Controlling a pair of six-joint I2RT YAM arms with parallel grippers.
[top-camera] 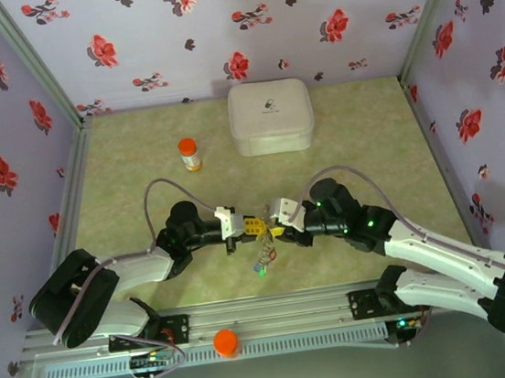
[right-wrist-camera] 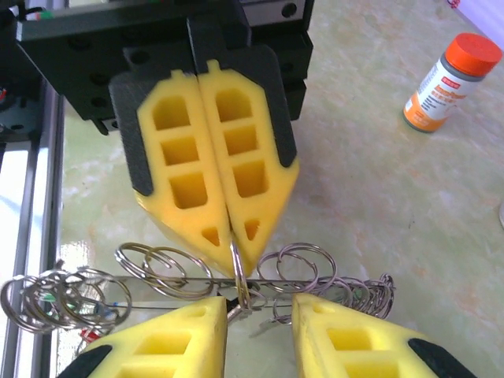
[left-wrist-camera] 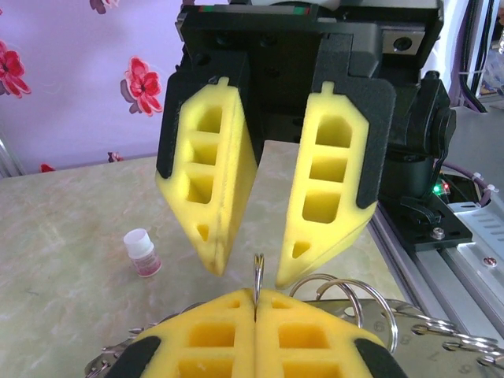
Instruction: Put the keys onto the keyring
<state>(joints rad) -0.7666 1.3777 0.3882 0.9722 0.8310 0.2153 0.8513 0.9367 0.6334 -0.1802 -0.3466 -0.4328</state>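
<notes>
My left gripper (left-wrist-camera: 255, 293) is shut on a small silver split ring (left-wrist-camera: 257, 274) that stands upright between its yellow fingertips. In the right wrist view that same left gripper (right-wrist-camera: 234, 236) pinches the split ring (right-wrist-camera: 239, 276) from above. The ring hangs over the thin wire of the keyring (right-wrist-camera: 157, 278), which carries several more split rings. My right gripper (right-wrist-camera: 260, 315) is open, its fingers either side of the pinched ring, apart from it. The two grippers meet tip to tip above the table (top-camera: 259, 225), with the keys (top-camera: 263, 263) and their coloured tags dangling below.
An orange-capped bottle (top-camera: 190, 153) and a white lidded box (top-camera: 269, 116) stand at the back. A small white-capped bottle (left-wrist-camera: 142, 252) stands on the mat. An orange cap (top-camera: 226, 342) lies on the front rail. Patterned walls close off three sides.
</notes>
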